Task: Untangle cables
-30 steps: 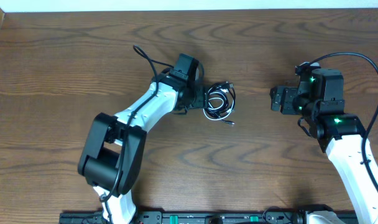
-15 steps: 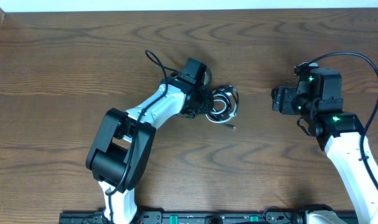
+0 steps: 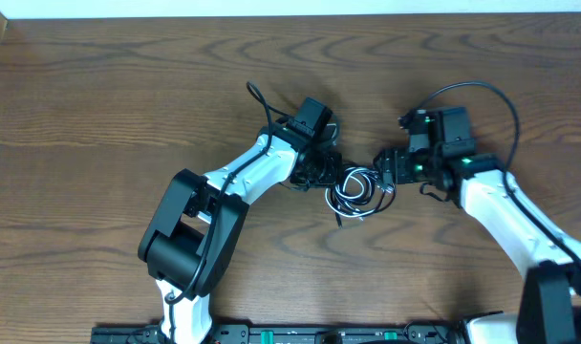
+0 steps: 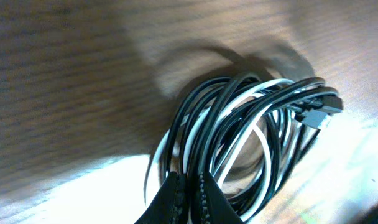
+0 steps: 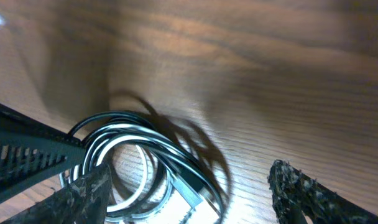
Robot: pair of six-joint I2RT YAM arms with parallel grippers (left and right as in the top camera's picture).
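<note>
Clamping black and white cables (image 4: 204, 134) in left gripper (image 4: 188, 183), right gripper (image 5: 188, 177) open just beside; risks cinching the coil if yanked.

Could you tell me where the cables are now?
Overhead, the cables sit near centre, between the left gripper, shut on them, and the open right gripper.

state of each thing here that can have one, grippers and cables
left gripper, shut, pinching one edge of the cables
right gripper, open, at the opposite side of the coil, gripping nothing
cables, black and white looped together in one coil, not untangled
</note>
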